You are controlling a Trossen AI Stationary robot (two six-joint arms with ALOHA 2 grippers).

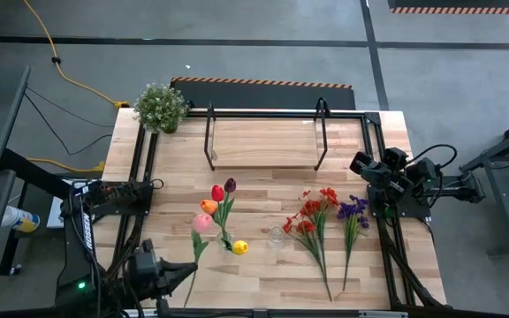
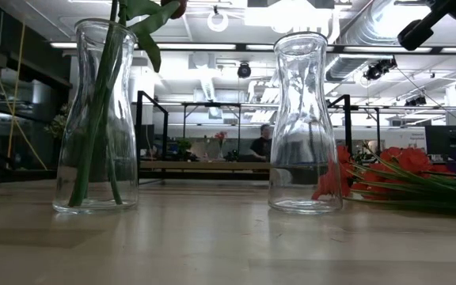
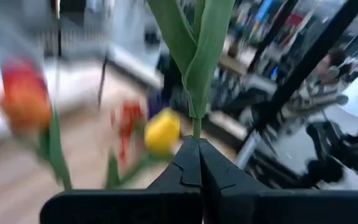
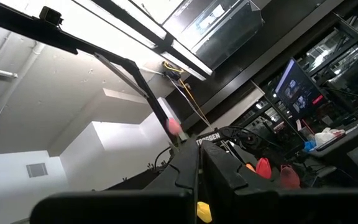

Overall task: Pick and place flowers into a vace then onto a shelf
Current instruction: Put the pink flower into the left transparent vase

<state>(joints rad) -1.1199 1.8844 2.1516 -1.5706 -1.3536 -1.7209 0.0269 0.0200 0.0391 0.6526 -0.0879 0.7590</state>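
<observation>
My left gripper (image 1: pixel 192 268) (image 3: pixel 197 149) is near the table's front left, shut on the stem of a pink tulip (image 1: pixel 202 223). Just right of it stands a glass vase (image 1: pixel 226 238) (image 2: pixel 96 119) holding red, orange and maroon tulips (image 1: pixel 219 199). A yellow tulip (image 1: pixel 239 247) (image 3: pixel 162 132) shows beside that vase. A second vase (image 1: pixel 277 236) (image 2: pixel 303 127) stands empty. Red sprays (image 1: pixel 312 216) and purple sprays (image 1: pixel 353 212) lie flat on the table at the right. The shelf (image 1: pixel 263 141) stands at the back. My right gripper (image 1: pixel 360 164) (image 4: pixel 197 165) waits shut at the right edge, pointing upward. My left gripper pinches the pink tulip's green stem (image 3: pixel 196 127) between its two fingertips, just below the leaves, about midway along the stem. The fingers come nearly level from the table's left and lie across the stem. The blossom points toward the far edge, the stem's cut end (image 1: pixel 187 299) toward the near edge.
A bushy green potted plant (image 1: pixel 160 106) stands at the far left corner. The shelf's black upright loops (image 1: pixel 322 132) rise above its board. Bare tabletop (image 1: pixel 263 283) lies in front of the vases. In the low view a person shows far behind the table.
</observation>
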